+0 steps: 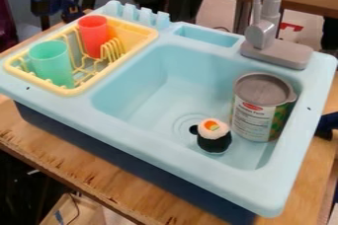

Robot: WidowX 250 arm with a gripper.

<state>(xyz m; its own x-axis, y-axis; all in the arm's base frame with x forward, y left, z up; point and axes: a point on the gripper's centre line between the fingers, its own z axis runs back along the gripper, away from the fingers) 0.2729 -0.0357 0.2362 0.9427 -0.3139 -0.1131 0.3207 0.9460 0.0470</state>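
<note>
At the top edge, just behind the rear rim of a light-blue plastic toy sink (147,126), a black two-finger pincer (165,16) with fingers spread apart, nearest to a yellow plastic dish rack (78,91) with a red plastic cup (94,36) and a green plastic cup (52,64) upright inside. In the basin, a small black-and-white sushi-shaped toy (214,136) beside the drain, near an upright, grey-lidded cylindrical can (256,118); beneath the sink, a brown wooden surface (109,184).
</note>
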